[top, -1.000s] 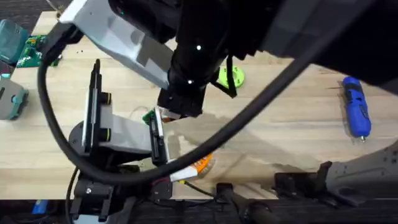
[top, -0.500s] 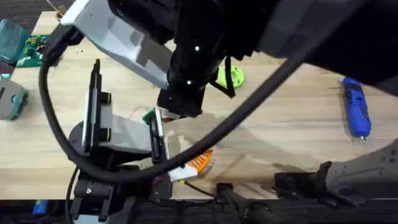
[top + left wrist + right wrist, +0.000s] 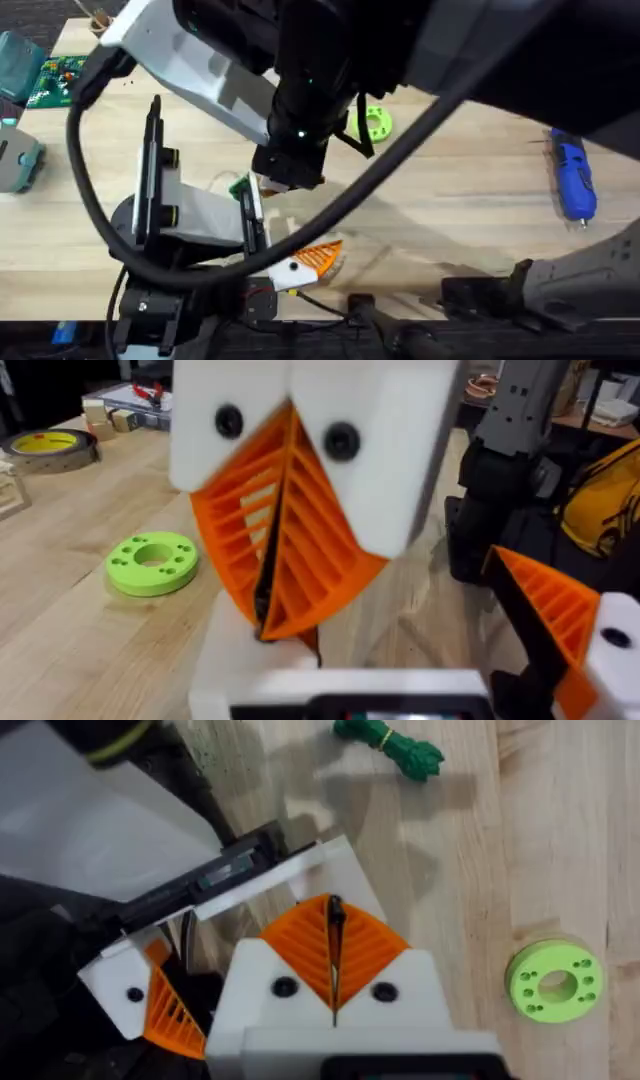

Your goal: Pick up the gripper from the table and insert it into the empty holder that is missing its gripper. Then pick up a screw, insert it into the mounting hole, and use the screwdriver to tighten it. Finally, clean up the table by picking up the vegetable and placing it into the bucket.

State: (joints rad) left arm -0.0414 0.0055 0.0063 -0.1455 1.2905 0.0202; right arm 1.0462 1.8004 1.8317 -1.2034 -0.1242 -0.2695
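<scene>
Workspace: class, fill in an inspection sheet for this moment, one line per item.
Surface: pale wood table, partly shadowed by the arms.
Job's things: blue screwdriver lying at the right; green vegetable lying on the wood; white holder carrying an orange ribbed pad.
Clutter: lime ring disc; tape roll.
End effectors: right end effector shut, pads together, lowered to the white mount of one finger of the open left end effector.
Cables: black cable looping over the table.
Surroundings: circuit board at the table's left edge.
</scene>
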